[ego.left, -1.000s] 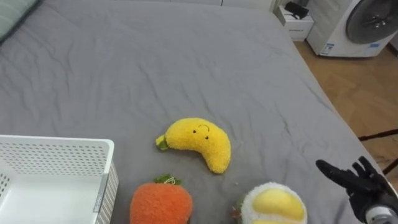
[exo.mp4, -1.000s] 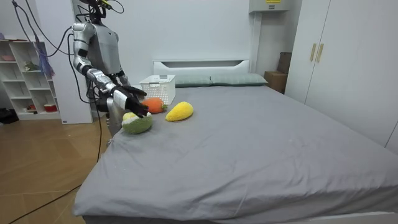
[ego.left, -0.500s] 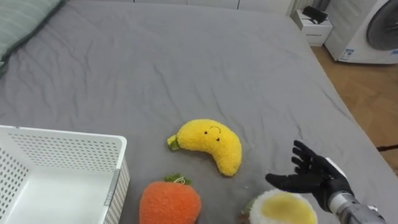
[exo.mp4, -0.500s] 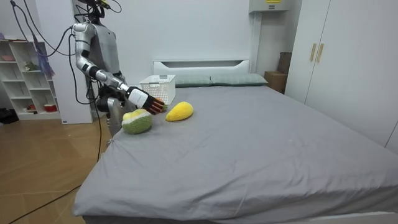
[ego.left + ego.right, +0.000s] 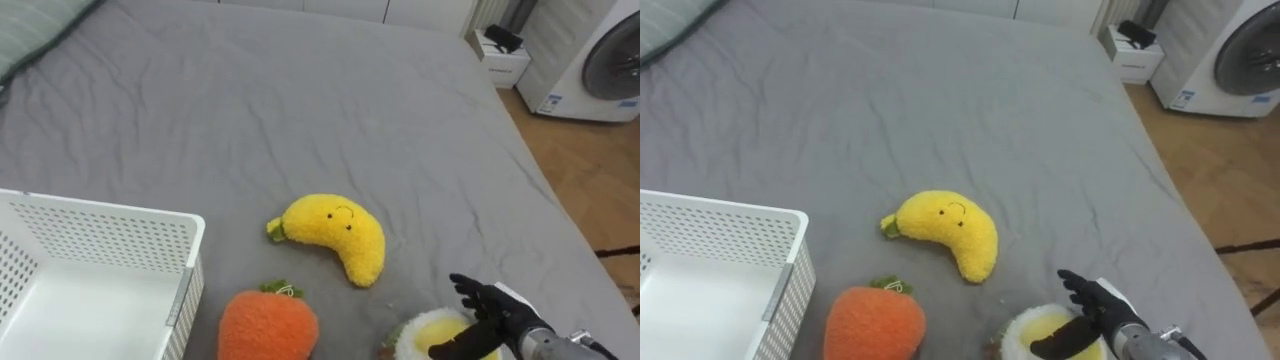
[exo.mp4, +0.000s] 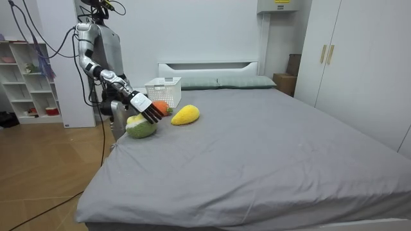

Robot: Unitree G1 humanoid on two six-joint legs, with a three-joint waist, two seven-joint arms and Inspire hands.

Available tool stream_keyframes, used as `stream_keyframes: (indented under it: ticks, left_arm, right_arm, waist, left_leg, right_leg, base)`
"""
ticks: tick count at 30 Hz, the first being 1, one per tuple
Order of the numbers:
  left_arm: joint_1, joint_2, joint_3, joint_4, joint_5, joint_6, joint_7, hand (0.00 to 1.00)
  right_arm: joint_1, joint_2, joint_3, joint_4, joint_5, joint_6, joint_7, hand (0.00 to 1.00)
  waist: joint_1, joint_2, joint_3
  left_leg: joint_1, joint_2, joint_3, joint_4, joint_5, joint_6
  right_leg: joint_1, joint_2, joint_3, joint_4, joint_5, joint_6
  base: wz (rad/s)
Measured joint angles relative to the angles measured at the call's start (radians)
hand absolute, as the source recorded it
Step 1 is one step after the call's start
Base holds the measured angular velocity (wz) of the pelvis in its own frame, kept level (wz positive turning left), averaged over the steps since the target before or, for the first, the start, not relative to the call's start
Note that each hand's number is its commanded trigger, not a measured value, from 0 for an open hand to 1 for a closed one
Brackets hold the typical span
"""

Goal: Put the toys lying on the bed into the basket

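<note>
Left eye view: my right hand (image 5: 500,315) is at the bottom right, fingers spread and fairly straight, gripping nothing. It sits at the round yellow-and-white plush (image 5: 422,330), thumb low across the plush's near side, other fingers fanned above its far edge. I can't tell whether they touch the pile or hang just off it.

All toys lie on the grey bed (image 5: 300,100): the banana plush (image 5: 335,232) just beyond the round one, the orange plush (image 5: 267,325) to its left beside the white basket (image 5: 100,208). The basket looks empty where I can see in, so collecting has hardly begun by my reckoning.

Room view: the robot stands at the bedside near the headboard end, arm out over the green-and-yellow toy.

Handling, my guess: stuffed, fuzzy, light and squashy. Not fragile, not slippery, and it will give under the fingers. It is wider than the hand, so I'd wrap over the top from the right, thumb opposite the fingers, and squeeze into the stuffing. A shallow pinch on the fuzz could slip off.
</note>
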Motion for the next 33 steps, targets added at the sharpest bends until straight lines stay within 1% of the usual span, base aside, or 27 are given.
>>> stream_keyframes:
  ticks: [3,6,9,11,13,15,16,20,22,23,24,25,26,28,31,33]
  left_arm:
    - [-0.004,0.000,0.000,-0.014,0.000,0.000,0.001,0.00]
    - [-0.009,0.000,0.000,-0.016,0.000,0.000,0.001,0.00]
    - [-0.018,0.000,0.000,-0.019,0.000,-0.002,0.001,0.00]
    - [-0.019,0.001,-0.003,-0.019,0.000,-0.002,0.001,0.00]
    - [-0.026,0.004,-0.006,-0.019,-0.003,-0.002,0.001,0.00]
    - [-0.033,0.006,-0.009,-0.019,-0.003,-0.002,0.001,0.00]
    - [-0.035,0.006,-0.009,-0.019,-0.003,-0.003,0.001,0.00]
    - [-0.034,0.006,-0.009,-0.019,-0.002,-0.004,0.001,0.00]
    - [-0.036,0.004,-0.017,-0.018,-0.005,-0.004,0.001,0.00]
    - [-0.036,0.003,-0.019,-0.018,-0.006,-0.004,0.001,0.00]
    - [-0.036,-0.002,-0.019,-0.018,-0.018,-0.004,0.004,0.00]
    - [-0.035,-0.008,-0.020,-0.018,-0.031,-0.004,0.010,0.00]
    - [-0.036,-0.011,-0.020,-0.018,-0.037,-0.004,0.013,0.00]
    - [-0.037,-0.015,-0.031,-0.018,-0.043,-0.006,0.021,0.00]
    - [-0.034,-0.017,-0.051,-0.018,-0.043,-0.012,0.033,0.00]
    - [-0.032,-0.019,-0.067,-0.018,-0.043,-0.015,0.050,0.00]
  right_arm:
    - [-0.007,0.000,-0.001,-0.008,-0.042,0.006,0.011,0.00]
    - [-0.016,0.000,-0.001,-0.008,-0.086,0.010,0.021,0.00]
    - [-0.016,0.000,-0.001,-0.004,-0.118,0.010,0.023,0.00]
    - [-0.016,0.000,0.000,0.000,-0.128,0.010,0.024,0.00]
    - [-0.015,0.000,0.001,0.002,-0.153,0.011,0.021,0.00]
    - [-0.016,0.000,0.005,0.009,-0.157,0.011,0.010,0.00]
    - [-0.016,0.000,0.011,0.020,-0.156,0.010,-0.001,0.00]
    - [-0.014,0.005,0.037,0.038,-0.163,0.011,-0.037,0.00]
    - [-0.014,0.016,0.038,0.038,-0.196,0.009,-0.056,0.00]
    - [-0.014,0.020,0.038,0.038,-0.201,0.009,-0.062,0.00]
    - [-0.014,0.030,0.038,0.038,-0.219,0.009,-0.073,0.00]
    - [-0.014,0.041,0.038,0.038,-0.237,0.009,-0.083,0.00]
    - [-0.013,0.049,0.038,0.039,-0.242,0.009,-0.093,0.00]
    - [0.001,0.078,0.041,0.042,-0.264,0.006,-0.134,0.00]
    - [0.005,0.091,0.063,0.080,-0.263,-0.009,-0.180,0.00]
    - [0.006,0.101,0.079,0.139,-0.262,-0.023,-0.226,0.00]
  waist:
    - [0.000,0.001,0.0006]
    - [0.002,0.001,0.0041]
    - [0.001,0.003,0.0052]
    - [0.002,0.005,0.0073]
    - [0.002,0.007,0.0122]
    - [0.004,0.009,0.0154]
    - [0.004,0.005,0.0137]
    - [0.005,0.006,0.0138]
    - [0.005,0.010,0.0126]
    - [0.005,0.016,0.0146]
    - [0.004,0.016,0.0114]
    - [0.003,0.023,0.0099]
    - [0.002,0.024,0.0092]
    - [0.002,0.031,0.0107]
    - [0.003,0.037,0.0099]
    - [0.004,0.040,0.0081]
  left_leg:
    - [-0.001,0.000,-0.003,0.000,0.000,0.000]
    - [-0.002,-0.001,-0.004,0.000,0.000,0.000]
    - [-0.009,0.000,-0.005,0.000,0.000,0.000]
    - [-0.010,0.000,-0.005,0.000,0.000,0.000]
    - [-0.010,0.000,-0.006,0.000,0.000,0.000]
    - [-0.010,0.000,-0.006,-0.001,0.000,0.000]
    - [-0.010,0.000,-0.006,-0.001,0.000,0.000]
    - [-0.010,0.000,-0.005,-0.001,0.000,0.000]
    - [-0.010,0.000,-0.005,0.000,0.000,0.000]
    - [-0.010,0.000,-0.005,0.000,0.000,0.000]
    - [-0.009,0.000,-0.005,0.000,0.000,0.000]
    - [-0.009,0.000,-0.008,0.000,0.000,0.000]
    - [-0.009,0.000,-0.010,0.000,0.000,0.000]
    - [-0.008,-0.001,-0.021,-0.001,0.000,0.000]
    - [-0.009,-0.001,-0.024,0.000,0.000,0.000]
    - [-0.009,-0.001,-0.027,0.001,0.000,0.000]
  right_leg:
    - [0.000,0.000,0.000,0.000,0.000,0.000]
    - [-0.001,0.000,-0.001,0.000,0.000,0.000]
    - [-0.007,0.000,-0.001,0.001,0.000,0.000]
    - [-0.008,0.000,0.000,0.001,0.000,0.000]
    - [-0.008,0.000,-0.001,0.000,0.000,0.000]
    - [-0.009,0.000,0.000,0.000,0.000,0.000]
    - [-0.009,0.000,-0.001,0.000,0.000,0.000]
    - [-0.009,0.000,-0.001,0.001,0.001,0.000]
    - [-0.008,0.002,-0.001,0.003,0.001,0.000]
    - [-0.009,0.003,-0.001,0.003,0.001,0.001]
    - [-0.009,0.002,-0.003,0.004,0.001,0.001]
    - [-0.007,0.002,-0.010,0.004,0.001,0.001]
    - [-0.005,0.001,-0.012,0.004,0.001,0.001]
    - [0.003,0.004,-0.016,0.001,0.001,0.001]
    - [0.004,0.004,-0.016,0.001,0.001,0.001]
    - [0.006,0.004,-0.016,0.001,0.001,0.001]
  base:
    - [0.01]
    - [0.00]
    - [0.00]
    - [0.00]
    - [0.00]
    - [0.00]
    - [0.00]
    - [0.00]
    - [0.00]
    - [0.00]
    - [0.00]
    - [0.05]
    - [0.09]
    - [0.13]
    - [0.04]
    - [0.02]
